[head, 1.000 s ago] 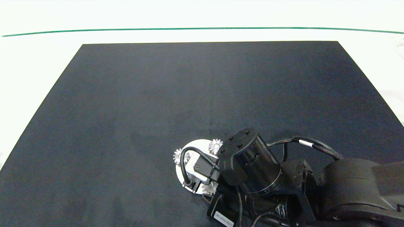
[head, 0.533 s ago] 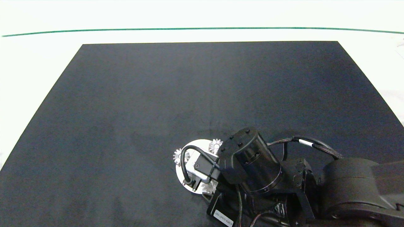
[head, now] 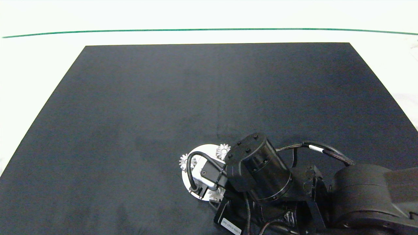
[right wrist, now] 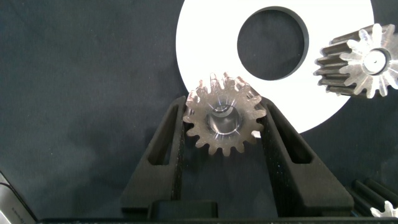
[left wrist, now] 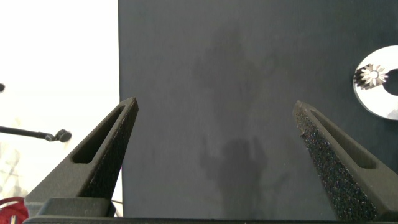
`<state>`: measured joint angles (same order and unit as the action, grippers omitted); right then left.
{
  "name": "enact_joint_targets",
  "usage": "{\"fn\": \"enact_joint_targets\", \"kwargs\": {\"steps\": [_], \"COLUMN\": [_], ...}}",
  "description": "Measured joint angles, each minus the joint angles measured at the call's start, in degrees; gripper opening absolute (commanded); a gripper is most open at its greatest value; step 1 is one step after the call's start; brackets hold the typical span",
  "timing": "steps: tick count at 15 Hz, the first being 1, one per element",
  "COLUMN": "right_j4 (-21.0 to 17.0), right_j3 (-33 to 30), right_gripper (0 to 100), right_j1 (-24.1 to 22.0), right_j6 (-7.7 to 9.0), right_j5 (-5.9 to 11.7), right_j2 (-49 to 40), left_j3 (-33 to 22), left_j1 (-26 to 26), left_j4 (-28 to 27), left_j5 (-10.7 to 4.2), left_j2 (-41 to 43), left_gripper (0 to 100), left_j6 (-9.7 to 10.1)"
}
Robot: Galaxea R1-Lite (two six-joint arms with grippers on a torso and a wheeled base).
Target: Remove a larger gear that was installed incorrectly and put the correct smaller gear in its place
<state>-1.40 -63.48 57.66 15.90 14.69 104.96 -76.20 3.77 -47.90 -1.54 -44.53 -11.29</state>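
Observation:
In the right wrist view my right gripper [right wrist: 224,113] is shut on the smaller gear [right wrist: 204,134], a shiny grey spur gear with blunt teeth and a wide centre hole. The gear overlaps the rim of the white ring plate [right wrist: 205,43]. In the head view the right arm [head: 258,169] covers that grasp over the plate [head: 209,148]. The larger gear is not identifiable in any view. My left gripper [left wrist: 214,106] hangs open over bare mat, out of the head view.
Fluted silver gears sit at the plate's rim [head: 223,151] [head: 184,162], one showing close by in the right wrist view [right wrist: 364,61]. Another silver gear [head: 216,195] is half hidden under the wrist. The black mat [head: 163,98] lies on a white table; its side edge [left wrist: 119,93] shows in the left wrist view.
The right wrist has shifted only slightly over the plate; the gears at the rim have not moved.

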Motion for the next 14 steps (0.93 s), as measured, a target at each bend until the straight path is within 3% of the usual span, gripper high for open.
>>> {"fn": "enact_joint_targets", "kwargs": {"steps": [14], "right_j4": [-0.3], "right_j3": [0.0], "right_gripper": [28], "right_j1": [0.0], "right_j6": [0.00], "right_j5": [0.00], "right_j2": [0.2], "left_j3": [0.0], "left_j1": [0.0], "left_j4": [0.0], "left_j5": [0.00], "left_j2": [0.0], "left_gripper": [100], "left_j6": [0.00]}}
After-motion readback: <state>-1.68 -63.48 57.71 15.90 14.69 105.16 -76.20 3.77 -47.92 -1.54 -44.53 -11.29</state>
